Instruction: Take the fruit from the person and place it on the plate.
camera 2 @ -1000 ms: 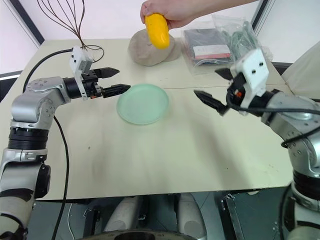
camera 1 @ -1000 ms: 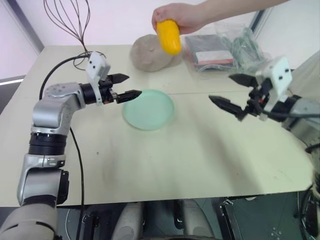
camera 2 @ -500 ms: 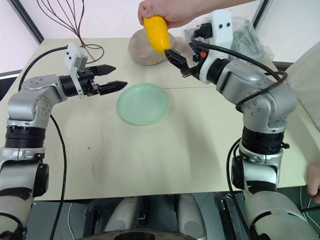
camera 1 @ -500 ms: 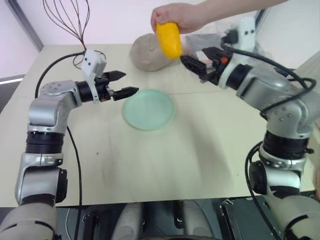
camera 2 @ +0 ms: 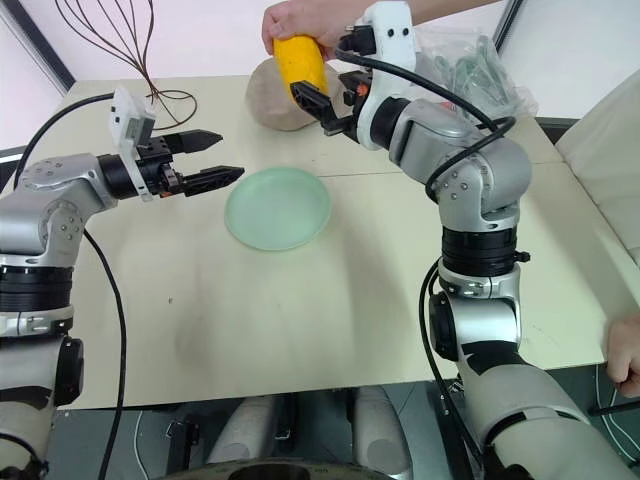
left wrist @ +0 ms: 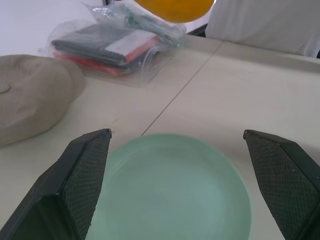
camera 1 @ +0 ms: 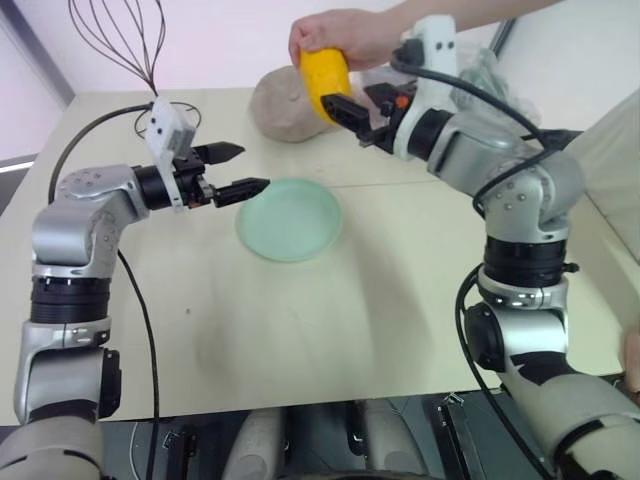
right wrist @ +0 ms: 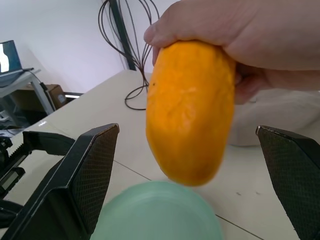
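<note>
A person's hand (camera 1: 340, 35) holds the yellow-orange fruit (camera 1: 322, 75) upright in the air above the far side of the table. My right gripper (camera 1: 350, 100) is open and level at the fruit (right wrist: 190, 110). Its fingers stand wide on either side of the fruit, apart from it. The pale green plate (camera 1: 288, 218) lies flat on the table below and nearer. My left gripper (camera 1: 253, 167) is open and holds nothing. It hovers at the plate's left edge and points across the plate (left wrist: 175, 190).
A beige-grey cap (camera 1: 280, 100) lies behind the plate under the fruit. Clear bags of dark items (left wrist: 115, 47) sit at the back right. A wire frame (camera 1: 110, 40) and black cable (camera 1: 100, 130) are at the back left. Another hand (camera 2: 625, 350) shows at the right edge.
My right arm has swung up and to the left from the table's right side, bringing its open gripper around the fruit. The left gripper has hardly moved.
</note>
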Controlling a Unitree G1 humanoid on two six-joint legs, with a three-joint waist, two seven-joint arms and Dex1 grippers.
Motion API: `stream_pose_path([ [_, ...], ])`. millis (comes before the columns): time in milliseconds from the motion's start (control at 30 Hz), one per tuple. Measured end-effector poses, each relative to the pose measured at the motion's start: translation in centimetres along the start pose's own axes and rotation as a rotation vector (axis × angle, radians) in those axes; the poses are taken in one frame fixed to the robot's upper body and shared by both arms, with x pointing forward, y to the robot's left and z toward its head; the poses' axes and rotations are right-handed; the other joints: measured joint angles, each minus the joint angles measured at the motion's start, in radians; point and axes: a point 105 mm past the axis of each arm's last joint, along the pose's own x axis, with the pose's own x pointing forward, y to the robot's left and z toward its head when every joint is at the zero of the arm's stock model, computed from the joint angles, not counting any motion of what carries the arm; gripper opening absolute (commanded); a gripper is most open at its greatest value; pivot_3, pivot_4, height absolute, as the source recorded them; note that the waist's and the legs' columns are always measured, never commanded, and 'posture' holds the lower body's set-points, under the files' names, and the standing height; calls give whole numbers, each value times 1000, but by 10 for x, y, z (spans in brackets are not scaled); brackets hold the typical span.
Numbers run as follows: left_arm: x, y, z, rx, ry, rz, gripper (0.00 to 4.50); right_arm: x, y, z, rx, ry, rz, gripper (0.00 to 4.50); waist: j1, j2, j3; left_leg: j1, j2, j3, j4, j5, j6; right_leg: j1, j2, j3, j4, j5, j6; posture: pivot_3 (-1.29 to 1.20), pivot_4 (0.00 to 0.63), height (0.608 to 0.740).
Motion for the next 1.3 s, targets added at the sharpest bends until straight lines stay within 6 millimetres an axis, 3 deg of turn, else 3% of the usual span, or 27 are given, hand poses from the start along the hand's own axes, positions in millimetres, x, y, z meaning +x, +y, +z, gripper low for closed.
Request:
stream_pose_path([
  [300,-8,-2,1,10,13,8,4433,16,9,-4,15,0,36,4500,-1,0,0,0,0,0,-3,0,-1,-1,0,0,-1,0,0,0,150,740],
  [767,-15,-5,4,17,2,37,4433,33,-4,-19,-7,28,17,4500,-1,0,0,0,-1,0,-4,1,-1,-1,0,0,-1,0,0,0,150,740],
  [867,-15,-6,4,15,0,37,4500,34,-5,-17,-14,20,17,3672,-1,0,0,0,-1,0,-4,1,-2,-2,0,0,-1,0,0,0,150,740],
  [933,-15,-6,4,12,0,37,4500,34,-6,-16,-21,11,13,2590,-1,0,0,0,-1,0,-4,1,-2,-2,0,0,-1,0,0,0,150,740],
  [967,-15,-6,4,11,-1,38,4500,34,-6,-15,-22,11,13,2328,-1,0,0,0,-1,0,-4,1,-2,-2,0,0,-1,0,0,0,150,740],
  [1300,-16,-5,2,-2,6,45,4500,34,-6,-15,-28,12,12,2328,-1,0,0,0,-1,0,-4,1,-2,-2,0,0,-1,0,0,0,150,740],
])
